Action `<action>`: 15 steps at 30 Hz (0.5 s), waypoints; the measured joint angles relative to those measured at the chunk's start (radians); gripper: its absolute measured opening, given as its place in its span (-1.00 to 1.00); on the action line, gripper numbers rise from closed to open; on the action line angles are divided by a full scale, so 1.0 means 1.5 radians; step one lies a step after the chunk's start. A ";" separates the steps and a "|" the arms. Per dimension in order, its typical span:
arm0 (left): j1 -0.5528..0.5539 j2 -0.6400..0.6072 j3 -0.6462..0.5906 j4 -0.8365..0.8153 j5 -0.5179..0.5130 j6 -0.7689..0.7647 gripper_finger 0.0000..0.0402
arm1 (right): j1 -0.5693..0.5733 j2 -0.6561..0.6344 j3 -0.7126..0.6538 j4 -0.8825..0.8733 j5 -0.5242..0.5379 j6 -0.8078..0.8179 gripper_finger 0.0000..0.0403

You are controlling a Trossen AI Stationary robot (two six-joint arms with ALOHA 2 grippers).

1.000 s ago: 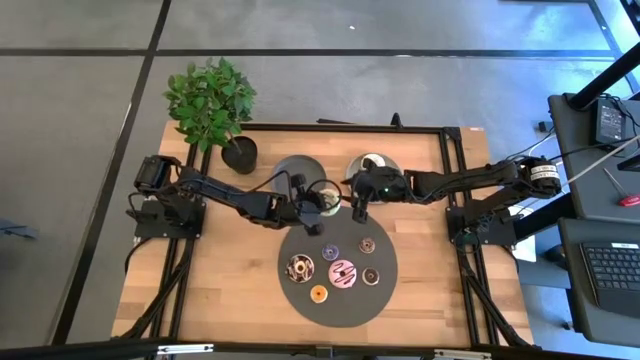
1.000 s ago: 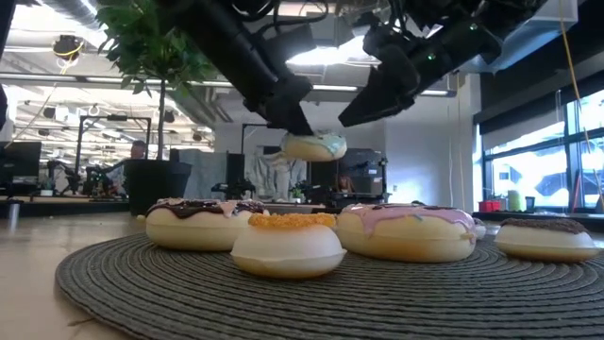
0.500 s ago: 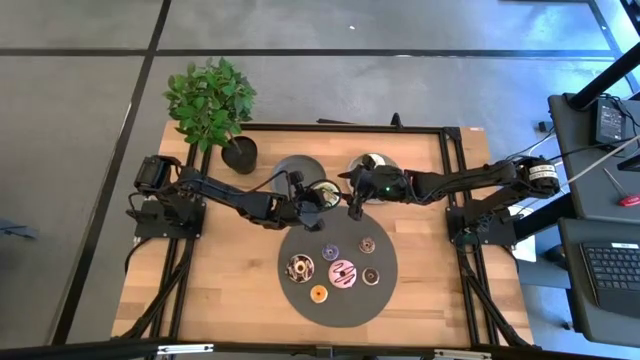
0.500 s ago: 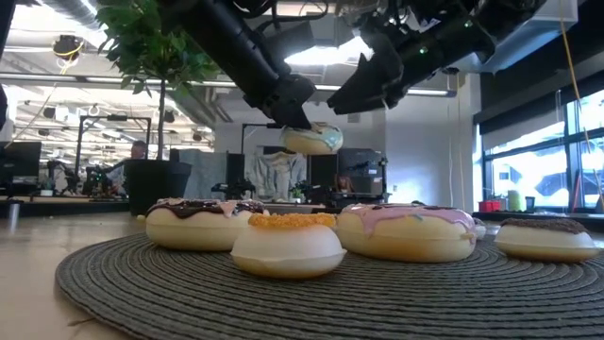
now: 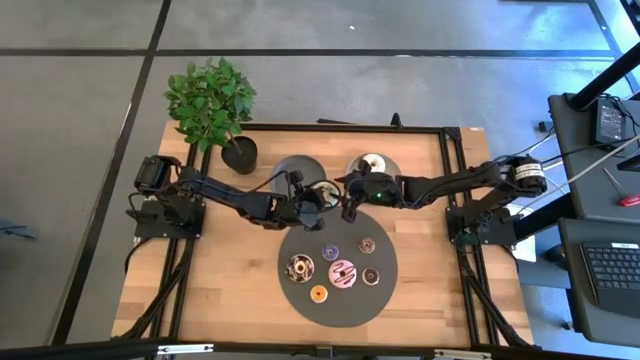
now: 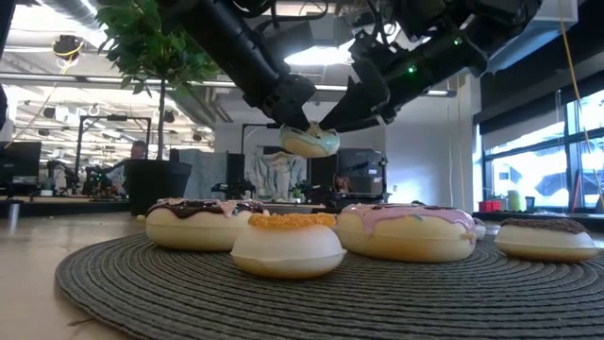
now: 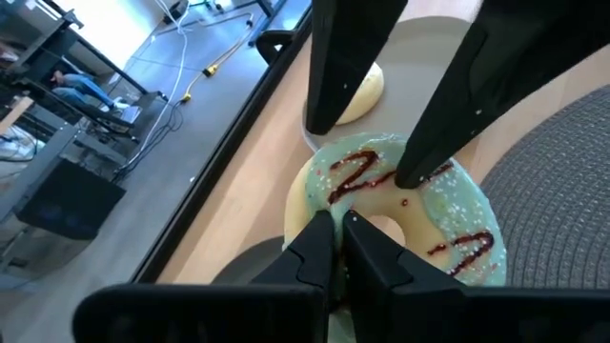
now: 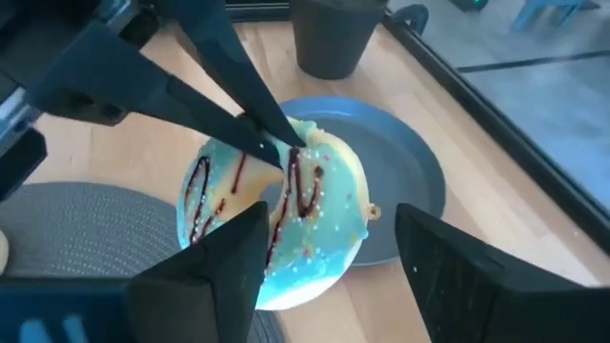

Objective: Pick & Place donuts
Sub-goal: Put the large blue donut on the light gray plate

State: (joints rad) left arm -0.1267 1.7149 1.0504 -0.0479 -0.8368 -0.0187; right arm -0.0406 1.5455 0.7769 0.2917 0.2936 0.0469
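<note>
A mint-iced donut with dark squiggles (image 8: 267, 219) hangs in the air between the two grey plates and the dark mat (image 5: 337, 300). My left gripper (image 7: 340, 224) is shut on it, reaching in from the table's left. My right gripper (image 8: 329, 219) comes from the right and stands open over the same donut (image 7: 410, 238). One of its fingers (image 7: 329, 86) is beside the donut's outer edge, the other (image 7: 429, 143) over its hole. Several more donuts (image 5: 344, 272) lie flat on the mat. My left gripper has its shut fingertips at the rim of the donut's hole (image 7: 367, 211), coming slanting down from the table's left. Whether they pinch the rim or poke into the hole, I cannot tell. The donut hangs tilted below them, clear of the table. My right gripper may or may not touch the donut; I cannot tell.
Behind the donut stand two grey plates (image 5: 292, 168) (image 5: 388, 166); the right one carries a pale donut (image 5: 373, 160). A potted plant (image 5: 240, 153) stands at the far left. Bare wood lies left and right of the mat.
My right gripper has come down and toward the table's left, closing in on the held donut until its fingers straddle it. The donut, level a second ago, now hangs tilted. My left gripper has stayed in place.
</note>
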 joint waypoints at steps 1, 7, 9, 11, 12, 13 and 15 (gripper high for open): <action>-0.001 0.000 0.000 0.000 0.000 0.004 -0.94 | 0.000 0.000 0.000 -0.003 0.000 0.001 0.10; -0.002 0.000 0.000 0.009 0.001 0.009 -0.93 | 0.000 0.000 0.000 -0.001 -0.024 0.012 -0.16; -0.002 0.000 0.000 0.011 0.013 0.010 -0.93 | -0.004 0.000 0.000 -0.003 -0.043 0.022 -0.26; -0.003 0.000 0.000 0.013 0.018 0.010 -0.94 | -0.003 0.000 0.000 -0.006 -0.046 0.023 -0.35; -0.003 0.000 0.000 0.013 0.017 0.009 -0.94 | -0.003 0.000 0.000 -0.005 -0.047 0.018 -0.39; -0.005 0.000 0.000 0.013 0.016 0.009 -0.94 | -0.003 0.000 0.000 -0.004 -0.047 0.017 -0.42; -0.007 0.000 0.000 0.014 0.016 0.010 -0.94 | -0.004 0.000 0.000 -0.004 -0.049 0.017 -0.50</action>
State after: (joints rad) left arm -0.1378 1.7149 1.0504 -0.0271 -0.8132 -0.0044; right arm -0.0460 1.5459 0.7769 0.2850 0.2201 0.0728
